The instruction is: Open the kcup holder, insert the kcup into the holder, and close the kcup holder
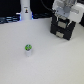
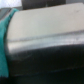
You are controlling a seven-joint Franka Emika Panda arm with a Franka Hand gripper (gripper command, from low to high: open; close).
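Note:
The kcup (image 1: 28,49), a small white pod with a green top, stands alone on the white table, towards the exterior view's left. My gripper, a black boxy unit, hangs at the back on the exterior view's right. It is far from the kcup; no kcup holder shows in that view. Its fingers merge into one black shape, so I cannot tell if they are open. The wrist view is filled by a blurred grey surface (image 2: 45,35) very close up, with a dark band below it. The kcup is out of the wrist view.
The white base of a robot arm, with a dark mark, stands at the back on the exterior view's left. The white table (image 1: 50,62) spreads between kcup and gripper. A teal patch (image 2: 4,35) shows at the wrist view's edge.

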